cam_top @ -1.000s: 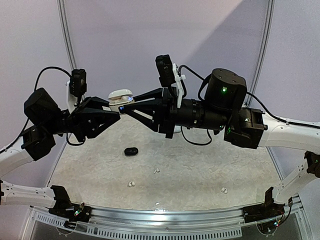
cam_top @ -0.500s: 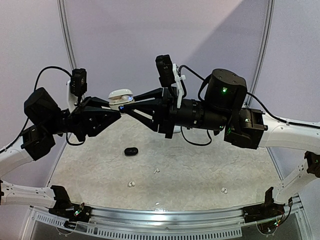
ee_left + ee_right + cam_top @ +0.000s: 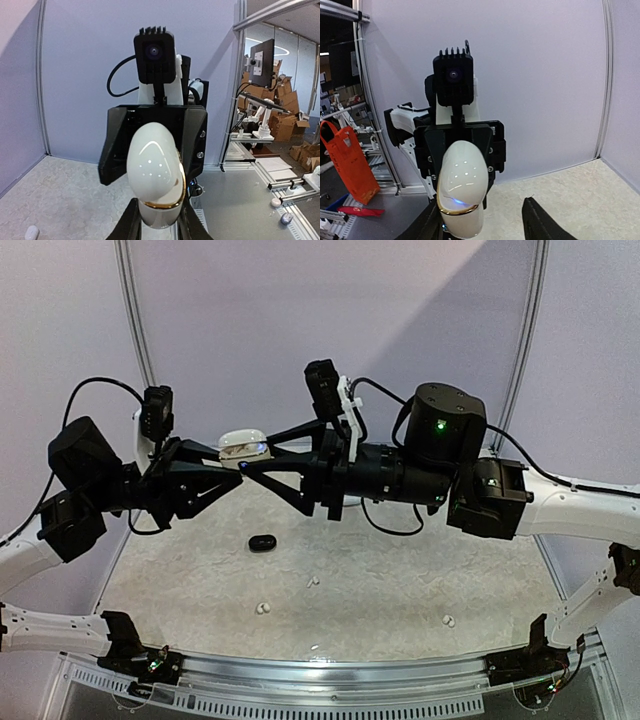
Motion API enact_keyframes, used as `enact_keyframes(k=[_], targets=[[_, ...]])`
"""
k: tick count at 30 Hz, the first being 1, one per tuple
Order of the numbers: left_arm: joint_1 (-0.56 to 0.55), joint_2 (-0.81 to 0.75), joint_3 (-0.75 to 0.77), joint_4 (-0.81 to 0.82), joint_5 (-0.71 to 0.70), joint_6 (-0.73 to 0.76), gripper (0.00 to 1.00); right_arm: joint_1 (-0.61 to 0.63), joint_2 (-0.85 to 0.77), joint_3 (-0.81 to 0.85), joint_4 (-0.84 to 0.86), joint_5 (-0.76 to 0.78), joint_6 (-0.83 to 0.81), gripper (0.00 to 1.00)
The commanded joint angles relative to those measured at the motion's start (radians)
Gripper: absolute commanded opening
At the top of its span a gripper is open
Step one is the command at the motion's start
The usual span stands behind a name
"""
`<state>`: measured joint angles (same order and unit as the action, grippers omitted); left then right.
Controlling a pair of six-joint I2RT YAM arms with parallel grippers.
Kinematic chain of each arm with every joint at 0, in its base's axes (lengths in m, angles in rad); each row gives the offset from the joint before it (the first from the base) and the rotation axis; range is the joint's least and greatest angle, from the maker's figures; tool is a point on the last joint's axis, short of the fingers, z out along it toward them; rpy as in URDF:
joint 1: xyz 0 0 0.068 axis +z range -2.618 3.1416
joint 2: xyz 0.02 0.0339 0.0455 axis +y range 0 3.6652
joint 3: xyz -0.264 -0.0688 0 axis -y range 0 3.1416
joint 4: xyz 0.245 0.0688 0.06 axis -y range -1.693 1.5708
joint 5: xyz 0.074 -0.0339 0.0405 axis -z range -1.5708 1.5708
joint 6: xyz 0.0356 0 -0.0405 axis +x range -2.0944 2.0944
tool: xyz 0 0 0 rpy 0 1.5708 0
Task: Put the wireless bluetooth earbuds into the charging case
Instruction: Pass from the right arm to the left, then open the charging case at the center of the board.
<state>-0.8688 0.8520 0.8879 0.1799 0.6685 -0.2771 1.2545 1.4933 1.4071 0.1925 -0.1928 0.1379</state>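
A white charging case (image 3: 243,444) with a gold rim is held high above the table between both arms. My left gripper (image 3: 232,458) is shut on the case's base (image 3: 159,212); its lid (image 3: 152,165) sits tilted over the rim. My right gripper (image 3: 252,455) faces it, open wide. In the right wrist view the case (image 3: 462,192) sits beside one of that gripper's fingers (image 3: 427,225), with a blue light at the seam. Three white earbuds lie on the table: one (image 3: 263,608), another (image 3: 313,581) and a third (image 3: 447,621). Another white earbud (image 3: 31,232) shows in the left wrist view. No black earbuds are visible.
A small black case (image 3: 263,542) lies on the pale mat (image 3: 380,570) under the left gripper. A metal rail (image 3: 330,668) runs along the near edge. Purple walls enclose the back and sides.
The right arm has shifted slightly left. The white case now looks a little lower and flatter in the top view. The left gripper still holds it.
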Motion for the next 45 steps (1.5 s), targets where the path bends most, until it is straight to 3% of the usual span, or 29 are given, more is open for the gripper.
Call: enact_keyframes(k=[1,8,17,23,27,29,38,45], targets=[[-0.015,-0.028,0.026,-0.157,-0.021,0.161,0.00,-0.004,-0.027,-0.009,-0.074,0.058,0.009,0.59],[-0.015,-0.041,0.001,-0.269,-0.027,0.192,0.00,-0.004,-0.049,0.046,-0.217,0.068,0.001,0.76],[-0.015,-0.029,0.017,-0.294,-0.004,0.219,0.00,-0.002,0.022,0.161,-0.390,0.148,-0.039,0.74],[-0.015,-0.023,0.019,-0.292,-0.010,0.171,0.00,0.000,0.022,0.167,-0.400,0.089,-0.061,0.76],[-0.016,-0.013,0.018,-0.290,0.001,0.141,0.00,0.000,0.025,0.193,-0.417,0.027,-0.082,0.91],[-0.015,-0.012,0.017,-0.293,-0.002,0.144,0.00,0.000,0.036,0.214,-0.438,0.018,-0.090,0.94],[-0.015,-0.013,0.026,-0.303,0.000,0.155,0.00,0.001,0.117,0.292,-0.543,0.048,-0.113,0.94],[-0.015,-0.024,0.025,-0.343,0.025,0.245,0.00,0.001,0.128,0.308,-0.570,0.148,-0.107,0.89]])
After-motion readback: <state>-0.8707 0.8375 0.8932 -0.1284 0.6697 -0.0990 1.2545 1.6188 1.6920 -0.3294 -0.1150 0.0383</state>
